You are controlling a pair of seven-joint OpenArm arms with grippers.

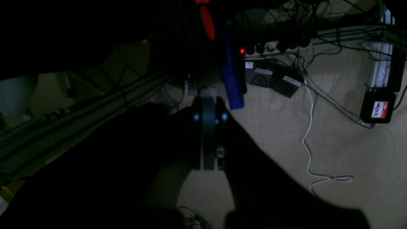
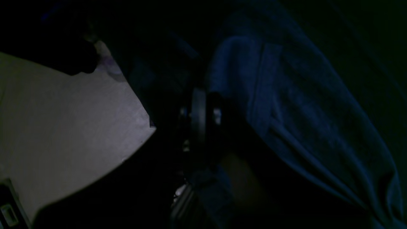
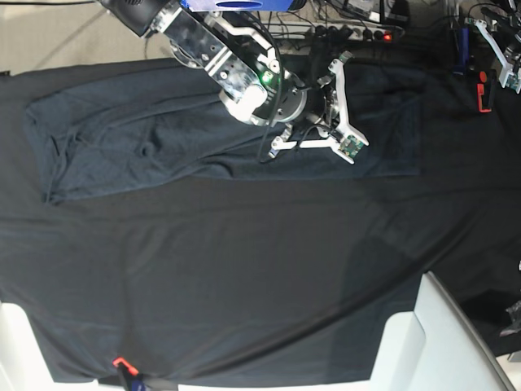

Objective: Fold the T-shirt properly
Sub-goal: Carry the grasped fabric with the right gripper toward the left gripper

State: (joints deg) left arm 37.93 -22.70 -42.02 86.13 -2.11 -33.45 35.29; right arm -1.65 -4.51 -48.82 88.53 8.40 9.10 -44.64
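Left wrist view: the left gripper [image 1: 208, 140] has its jaws pressed together with nothing between them. It hangs past the edge of the tabletop, over a pale carpet floor [image 1: 334, 143] with a white loose cable [image 1: 306, 140] and a grey power strip [image 1: 273, 47] with a red light. The picture is very dark, so I cannot tell what the black shapes around the jaws are.

Right wrist view: the right gripper [image 2: 200, 121] has its jaws together too. Beside it lies the large dark blue-grey knit T-shirt [image 2: 302, 105], bunched in soft folds. It is too dark to tell if a bit of cloth is pinched in the jaws.

Base view: the T-shirt [image 3: 163, 142] lies spread flat on the far side of the black cloth-covered tabletop [image 3: 244, 285]. The right gripper [image 3: 338, 106] is over the shirt's right part, near the far edge. The left one is at the far right corner, mostly cut off. The arm hides part of the shirt, and shirt and cloth look nearly alike. If the jaws drag sideways, the shirt could wrinkle, or the cloth below could get pulled up with it.
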